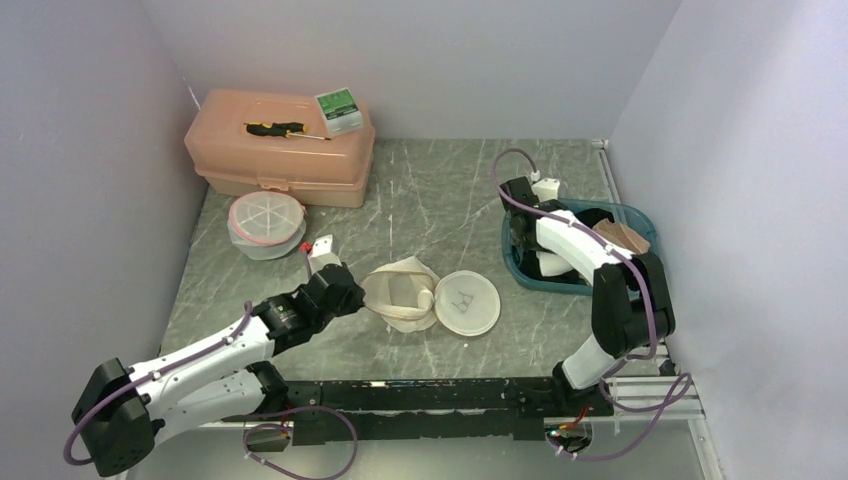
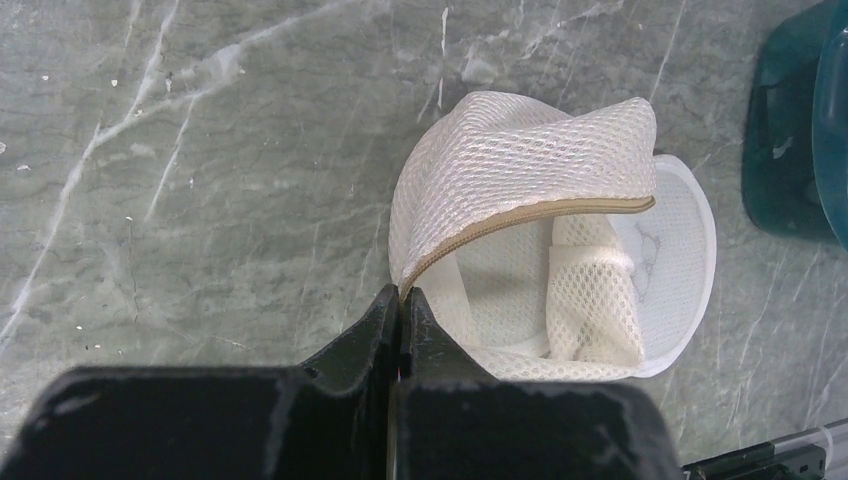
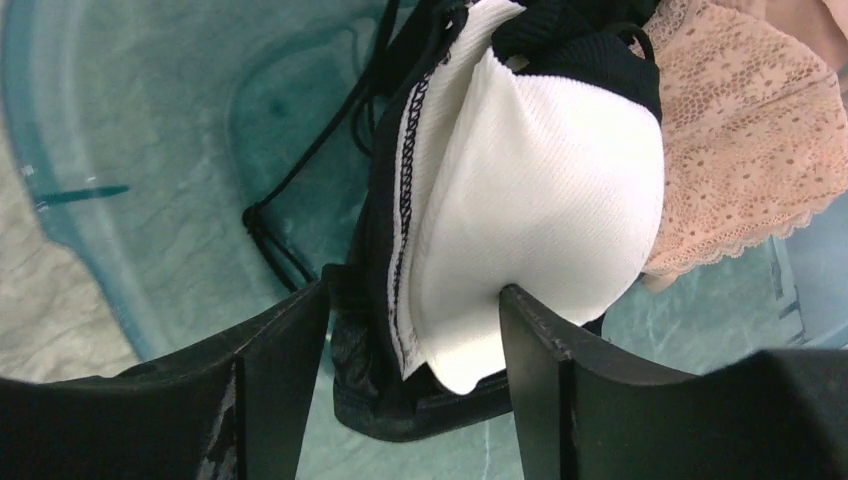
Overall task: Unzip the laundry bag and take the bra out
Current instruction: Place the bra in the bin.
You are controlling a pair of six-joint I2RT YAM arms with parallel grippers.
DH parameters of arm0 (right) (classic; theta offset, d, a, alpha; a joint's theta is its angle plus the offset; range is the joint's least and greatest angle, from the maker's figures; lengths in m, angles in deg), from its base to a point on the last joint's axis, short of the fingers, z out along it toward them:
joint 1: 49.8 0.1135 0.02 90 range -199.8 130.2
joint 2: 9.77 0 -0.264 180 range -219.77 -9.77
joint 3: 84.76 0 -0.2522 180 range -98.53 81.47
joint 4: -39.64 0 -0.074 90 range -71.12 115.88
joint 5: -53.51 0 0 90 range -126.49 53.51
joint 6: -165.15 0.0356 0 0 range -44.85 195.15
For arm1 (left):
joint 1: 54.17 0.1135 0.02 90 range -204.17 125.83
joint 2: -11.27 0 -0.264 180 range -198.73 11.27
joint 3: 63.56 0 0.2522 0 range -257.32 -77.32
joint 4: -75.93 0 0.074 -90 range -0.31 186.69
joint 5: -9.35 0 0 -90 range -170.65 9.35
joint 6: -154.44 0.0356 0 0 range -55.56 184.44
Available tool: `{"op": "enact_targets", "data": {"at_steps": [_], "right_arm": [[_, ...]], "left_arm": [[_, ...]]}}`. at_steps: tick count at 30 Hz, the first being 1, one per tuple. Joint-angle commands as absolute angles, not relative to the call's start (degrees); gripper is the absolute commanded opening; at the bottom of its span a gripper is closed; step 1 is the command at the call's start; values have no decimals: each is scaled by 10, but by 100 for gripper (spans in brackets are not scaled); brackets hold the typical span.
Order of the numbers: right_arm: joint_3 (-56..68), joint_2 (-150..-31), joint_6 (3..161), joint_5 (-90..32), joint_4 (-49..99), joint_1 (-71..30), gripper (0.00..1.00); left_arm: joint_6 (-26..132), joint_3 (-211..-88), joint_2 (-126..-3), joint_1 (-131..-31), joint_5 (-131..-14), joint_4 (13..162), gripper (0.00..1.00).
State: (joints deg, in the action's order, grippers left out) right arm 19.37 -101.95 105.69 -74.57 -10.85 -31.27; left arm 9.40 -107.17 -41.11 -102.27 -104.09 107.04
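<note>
Right now we see the left claw (image 2: 402, 300) pressed together on the rim of the laundry bag (image 2: 520, 150), pinching it at the end of the tan zipper (image 2: 520, 218). The bag lies on the grey marbled table (image 2: 200, 150), near the middle, and its mouth gapes open along the zipper line. Through the opening we see only white mesh and a folded mesh strip. A round white disc (image 1: 467, 302) lies flat on the table, touching the bag on the side away from the left claw.

Over on the right, the right claw (image 3: 412, 300) hangs above a teal bin (image 3: 120, 150) with its fingers spread. The bra (image 3: 540, 200), white-cupped with black trim and black straps, sits inside the bin, its cup between the two fingers. Whether either finger touches it we cannot tell. A peach lace garment (image 3: 740, 150) lies against the bra in the same bin.

At the back left of the table stands a peach toolbox (image 1: 280, 150) with a screwdriver (image 1: 285, 129) and a small green-and-white box (image 1: 338, 110) on its lid. A round tub (image 1: 266, 222) with a pink-rimmed lid sits just in front of it.
</note>
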Motion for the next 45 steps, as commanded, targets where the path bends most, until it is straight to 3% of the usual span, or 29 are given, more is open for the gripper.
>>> {"op": "enact_targets", "data": {"at_steps": [1,9,11,14,18,25,36,39,45], "right_arm": [[190,-945,1044,-705,-80,-317,68],[274,-745,1068,-610,-32,-365,68],[329,-685,1096,-503,30,-426,57],[443,-609,1162,-356,194,-511,27],[536,-607,1246,-258,354,-568,16],[609,-688,1324,-244,520,-604,17],[629,-828,1351,-204,644,-644,18],[615,-799,1336,-186,632,-645,24],[600,-636,1311,-200,541,-594,51]], "left_arm": [[90,-1070,-418,-1022,-1055,1062,3],[99,-1074,-424,-1022,-1050,1052,3],[101,-1073,-424,-1022,-1047,1043,3],[103,-1073,-426,-1022,-1038,1035,3],[108,-1078,-431,-1022,-1031,1035,3],[107,-1078,-419,-1022,-1030,1045,3],[103,-1078,-415,-1022,-1040,1062,3],[103,-1087,-416,-1022,-1043,1077,3],[101,-1086,-398,-1022,-1046,1090,3]]}}
